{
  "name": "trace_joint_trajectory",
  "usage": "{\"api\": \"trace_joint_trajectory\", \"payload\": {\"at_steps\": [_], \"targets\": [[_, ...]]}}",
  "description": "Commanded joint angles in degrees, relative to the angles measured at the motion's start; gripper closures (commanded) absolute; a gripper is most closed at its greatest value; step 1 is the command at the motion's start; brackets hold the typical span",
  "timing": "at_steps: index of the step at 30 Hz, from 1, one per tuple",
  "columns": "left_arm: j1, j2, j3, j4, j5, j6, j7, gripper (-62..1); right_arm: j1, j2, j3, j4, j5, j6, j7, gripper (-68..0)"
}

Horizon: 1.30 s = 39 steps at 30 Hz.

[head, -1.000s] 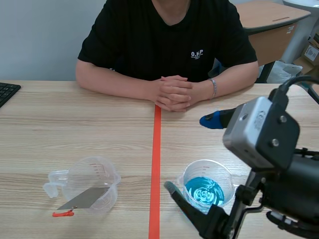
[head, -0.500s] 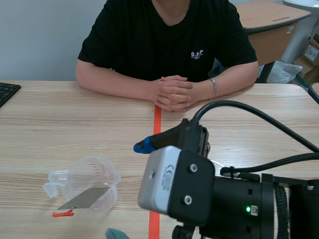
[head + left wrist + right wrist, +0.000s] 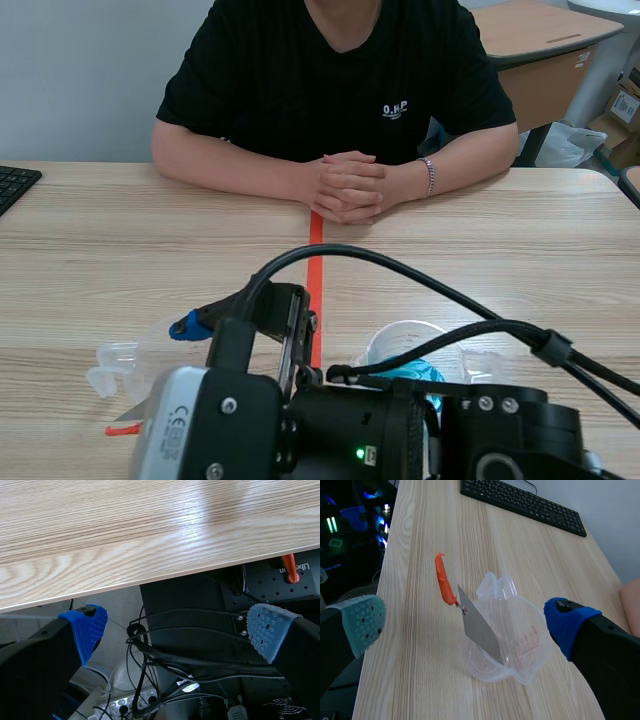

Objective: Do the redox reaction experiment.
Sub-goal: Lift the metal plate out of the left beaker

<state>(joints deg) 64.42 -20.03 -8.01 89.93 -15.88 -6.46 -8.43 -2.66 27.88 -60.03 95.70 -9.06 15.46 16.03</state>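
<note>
Between the spread fingers of the right hand (image 3: 462,625), one grey-green pad (image 3: 362,622) to one side and one blue pad (image 3: 565,622) to the other, stands a clear plastic measuring cup with red markings (image 3: 512,640) on the pale wooden tabletop (image 3: 405,680). Neither pad touches the cup, and the hand grips nothing. A thin grey metal sheet (image 3: 477,627) leans inside the cup and sticks out over its rim. The sheet's orange-red plastic end (image 3: 441,580) lies outside the cup, raised above the wood. Beyond the cup, near the far edge, is a black keyboard (image 3: 525,502).

From the scene camera, the right arm comes in from the right and stretches past the orange-red tape line (image 3: 315,265), hiding most of that cup. Behind the arm, right of the line, a second clear cup holding blue liquid (image 3: 395,340) shows in part. A person sits across the tabletop with fingers clasped (image 3: 345,185).

Off the near edge of the tabletop, the left hand (image 3: 177,630) has its fingers wide apart with nothing between them, over black cables (image 3: 150,655) below.
</note>
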Motion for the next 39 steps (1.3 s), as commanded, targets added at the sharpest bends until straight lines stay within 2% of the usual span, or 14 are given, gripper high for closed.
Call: {"api": "trace_joint_trajectory", "payload": {"at_steps": [1, 2, 6, 15, 24, 28, 32, 39], "targets": [[0.48, 0.15, -0.31, 0.76, -0.15, -0.33, -0.76, -59.8, 1.01, -0.9, -0.22, 0.33, 0.11, -0.09, 0.59, -67.9], [0.48, 0.15, -0.31, 0.76, -0.15, -0.33, -0.74, -59.8, 1.33, -1.42, -0.76, 0.04, -0.46, -0.07, 0.44, -67.9], [0.5, 0.15, -0.31, 0.76, -0.15, -0.31, -0.52, -59.8, 1.88, -2.84, -2.01, -0.42, -2.16, -0.09, -0.24, -60.1], [0.85, 0.17, -0.31, 0.76, -0.15, -0.31, 0.96, -59.8, 2.71, -3.74, -1.99, -0.42, -2.16, -0.04, -0.42, -34.9], [1.46, 0.15, -0.31, 0.76, -0.13, -0.31, 0.96, -59.8, 2.82, -3.74, -1.97, -0.42, -2.16, -0.02, -0.42, -12.8], [1.46, 0.15, -0.31, 0.76, -0.13, -0.31, 0.98, -59.8, 2.8, -3.74, -1.97, -0.42, -2.16, -0.02, -0.39, -8.8], [1.44, 0.15, -0.31, 0.76, -0.13, -0.31, 0.98, -59.8, 2.8, -3.58, -1.97, -0.42, -2.16, -0.04, -0.13, -2.0], [1.44, 0.15, -0.31, 0.76, -0.13, -0.31, 0.98, -59.8, 2.8, -3.58, -1.75, -0.35, -2.12, -0.04, -0.37, -1.5]]}}
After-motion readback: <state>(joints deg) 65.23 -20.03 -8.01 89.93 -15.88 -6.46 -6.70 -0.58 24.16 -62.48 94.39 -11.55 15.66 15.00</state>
